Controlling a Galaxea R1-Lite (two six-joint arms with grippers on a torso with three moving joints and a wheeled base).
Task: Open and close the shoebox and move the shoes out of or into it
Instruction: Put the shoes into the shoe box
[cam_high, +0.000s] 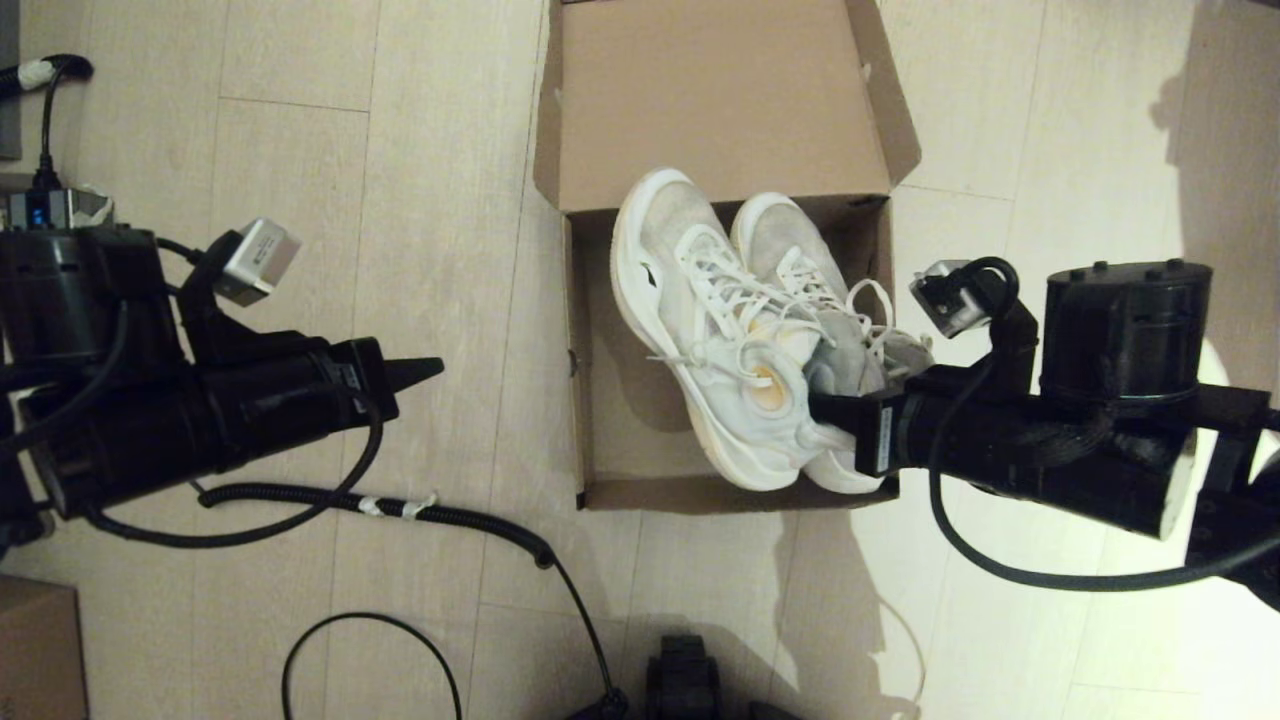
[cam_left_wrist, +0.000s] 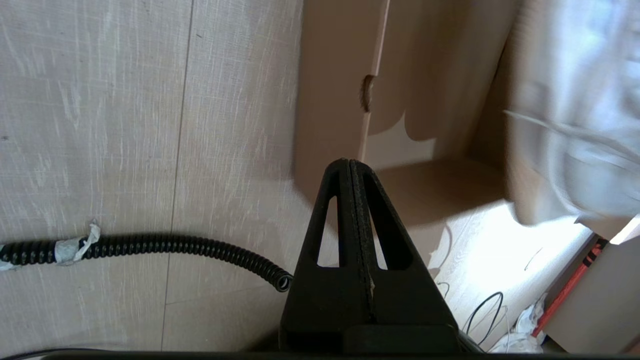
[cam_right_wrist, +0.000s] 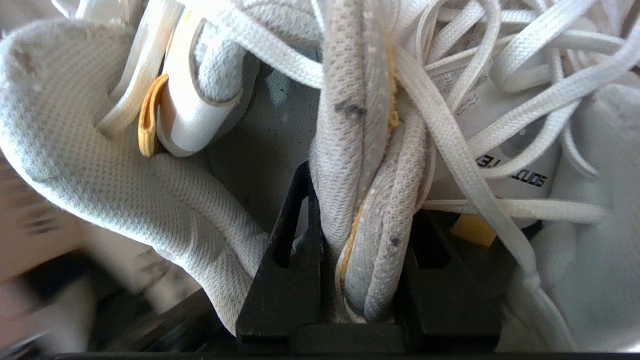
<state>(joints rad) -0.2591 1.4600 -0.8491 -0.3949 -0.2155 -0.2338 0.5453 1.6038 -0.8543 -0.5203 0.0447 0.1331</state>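
Observation:
The brown shoebox (cam_high: 600, 440) stands open on the floor, its lid (cam_high: 720, 100) folded back on the far side. Both white sneakers (cam_high: 700, 300) lean together over its right half, toes towards the lid, heels over the near right corner. My right gripper (cam_high: 825, 410) reaches in from the right and is shut on the shoes' pressed-together mesh collars (cam_right_wrist: 360, 165), which fill the gap between its fingers (cam_right_wrist: 295, 260). My left gripper (cam_high: 425, 370) is parked left of the box, shut and empty, its tip (cam_left_wrist: 350, 165) just short of the box wall (cam_left_wrist: 340, 100).
A black coiled cable (cam_high: 440, 515) lies on the wooden floor left of and in front of the box. A thin cable loop (cam_high: 370, 640) lies nearer me. A smaller, darker cardboard box (cam_high: 35, 650) sits at the near left corner.

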